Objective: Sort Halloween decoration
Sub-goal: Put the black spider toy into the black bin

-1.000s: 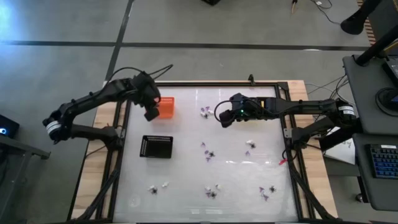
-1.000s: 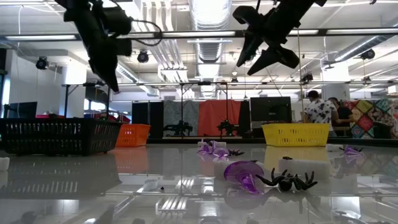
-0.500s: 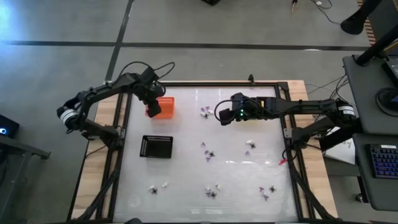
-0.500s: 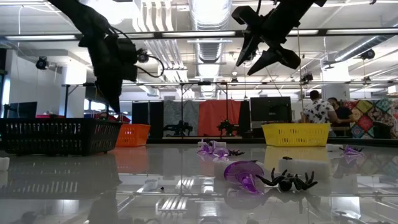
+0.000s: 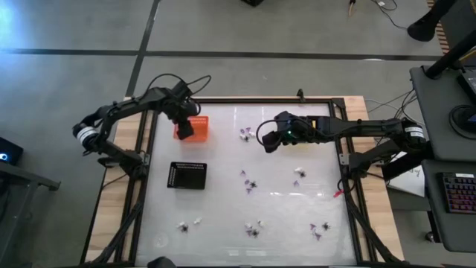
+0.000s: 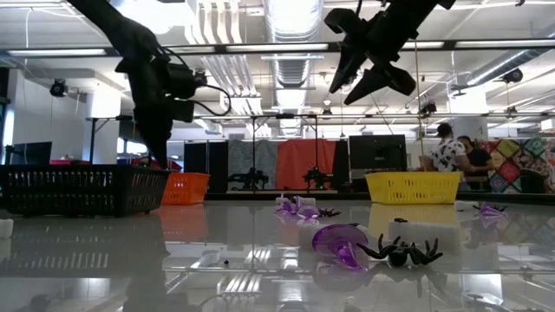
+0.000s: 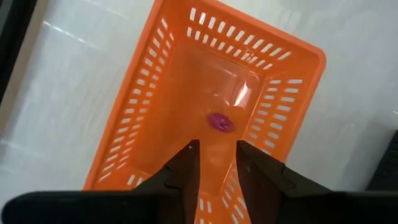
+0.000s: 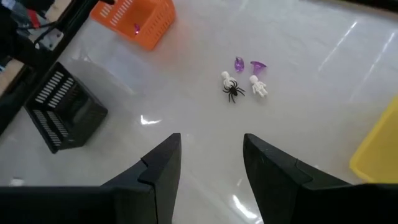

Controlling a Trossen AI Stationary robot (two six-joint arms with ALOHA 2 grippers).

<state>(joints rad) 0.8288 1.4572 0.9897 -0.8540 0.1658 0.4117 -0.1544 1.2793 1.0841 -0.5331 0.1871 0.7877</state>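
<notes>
My left gripper (image 5: 183,128) (image 6: 159,149) hangs open above the orange basket (image 5: 195,128) (image 7: 186,112), its fingers pointing down into it. A purple trinket (image 7: 219,122) lies on the basket's floor, below the fingers and apart from them. My right gripper (image 5: 268,140) (image 8: 211,155) (image 6: 371,80) is open and raised over the table's far middle. Below it lies a cluster of purple, whitish and black spider trinkets (image 8: 241,79) (image 5: 245,134). More trinkets (image 5: 250,183) (image 5: 253,229) (image 6: 395,251) are scattered on the table.
A black tray (image 5: 187,176) (image 6: 82,189) sits near the left side, in front of the orange basket. A yellow basket (image 6: 413,186) (image 8: 379,155) stands under the right arm. Trinket groups lie near the near edge (image 5: 318,231) (image 5: 187,223). People stand in the room beyond.
My left gripper has moved down toward the orange basket and a little toward the far edge, with its arm swinging round. The right arm has kept still.
</notes>
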